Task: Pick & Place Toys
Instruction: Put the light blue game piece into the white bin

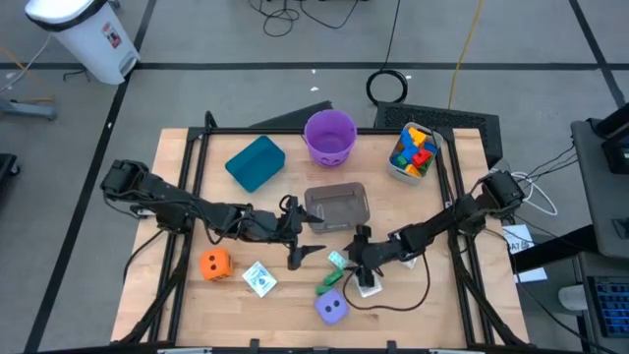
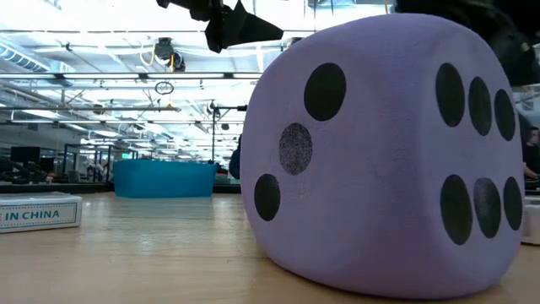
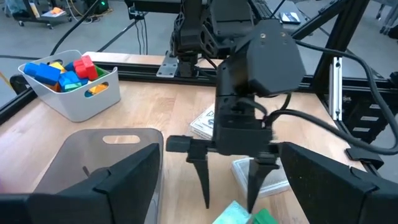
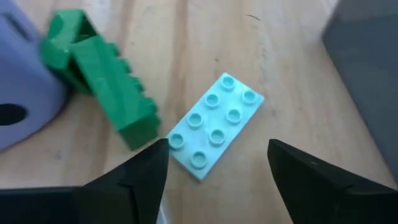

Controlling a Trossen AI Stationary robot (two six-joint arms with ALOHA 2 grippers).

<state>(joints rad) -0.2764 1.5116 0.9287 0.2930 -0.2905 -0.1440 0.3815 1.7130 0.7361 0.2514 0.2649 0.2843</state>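
Right wrist view: open jaws over flat pale-teal eight-stud block [image 4: 214, 124] on wood

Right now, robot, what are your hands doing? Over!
Right gripper open above light blue plate. Left gripper open, empty, near clear tub. Green block and purple die close beside plate.

Both claws [image 1: 298, 252] [image 1: 355, 265] spread, right one low.
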